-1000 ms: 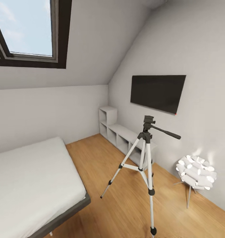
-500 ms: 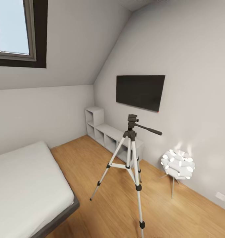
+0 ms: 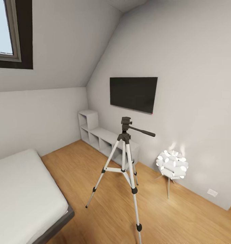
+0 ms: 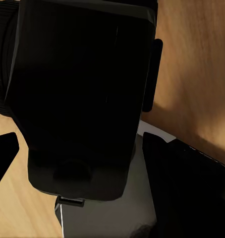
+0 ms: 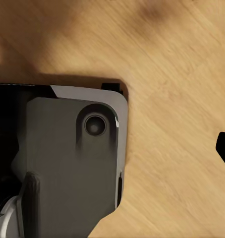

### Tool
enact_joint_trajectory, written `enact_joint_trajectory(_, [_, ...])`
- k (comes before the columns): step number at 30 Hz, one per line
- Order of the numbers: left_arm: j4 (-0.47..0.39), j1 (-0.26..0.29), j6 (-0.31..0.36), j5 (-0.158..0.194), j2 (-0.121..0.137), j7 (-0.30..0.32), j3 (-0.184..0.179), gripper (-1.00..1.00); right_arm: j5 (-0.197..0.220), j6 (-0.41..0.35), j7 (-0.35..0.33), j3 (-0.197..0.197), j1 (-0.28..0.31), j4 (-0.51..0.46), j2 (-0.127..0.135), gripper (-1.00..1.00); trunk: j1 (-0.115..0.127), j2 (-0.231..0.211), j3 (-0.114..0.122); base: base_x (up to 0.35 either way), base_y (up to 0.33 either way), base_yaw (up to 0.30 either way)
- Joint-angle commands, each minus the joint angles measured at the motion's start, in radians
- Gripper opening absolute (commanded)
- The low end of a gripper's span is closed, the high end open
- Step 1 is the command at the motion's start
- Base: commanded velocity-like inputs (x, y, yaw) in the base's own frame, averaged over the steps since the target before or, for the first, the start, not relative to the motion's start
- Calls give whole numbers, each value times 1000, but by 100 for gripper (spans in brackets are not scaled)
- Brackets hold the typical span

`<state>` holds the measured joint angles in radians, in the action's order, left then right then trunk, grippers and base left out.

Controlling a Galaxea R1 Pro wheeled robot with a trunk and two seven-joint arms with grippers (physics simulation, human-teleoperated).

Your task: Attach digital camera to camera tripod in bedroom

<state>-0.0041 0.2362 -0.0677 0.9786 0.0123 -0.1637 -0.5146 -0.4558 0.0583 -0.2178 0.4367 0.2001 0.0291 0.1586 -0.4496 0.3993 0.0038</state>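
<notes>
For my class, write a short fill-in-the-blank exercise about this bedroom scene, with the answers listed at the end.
1. The camera tripod stands on the wooden ____.
2. The black wall screen hangs above the low white ____.
3. The glowing floor lamp stands to the ____ of the tripod in the head view.

Answers: floor; shelf; right

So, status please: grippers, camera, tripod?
Left gripper: grip unclear, black box close between fingers, probably the digital camera. Right gripper: state unclear. Camera tripod upright ahead, head empty. Floor lamp beside it, apart.
</notes>
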Motion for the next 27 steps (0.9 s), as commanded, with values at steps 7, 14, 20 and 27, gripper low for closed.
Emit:
enact_joint_trajectory(7, [1, 0, 4, 6, 0, -1, -10, -100, -10, 7, -2, 8, 1, 3, 2, 100, 0, 1, 0, 204, 43, -3])
enact_joint_trajectory(14, [0, 0, 5, 6, 0, 1, -10, -100, -12, 9, -2, 8, 1, 3, 2, 100, 0, 1, 0, 310, 81, 0])
enact_joint_trajectory(20, [1, 0, 5, 5, 0, 1, -10, -100, -12, 12, -2, 8, 1, 3, 2, 100, 0, 1, 0, 317, 86, 0])
enact_joint_trajectory(27, [0, 0, 4, 5, 0, 1, -10, -100, -10, 11, -2, 8, 1, 3, 1, 100, 0, 1, 0, 279, 110, -14])
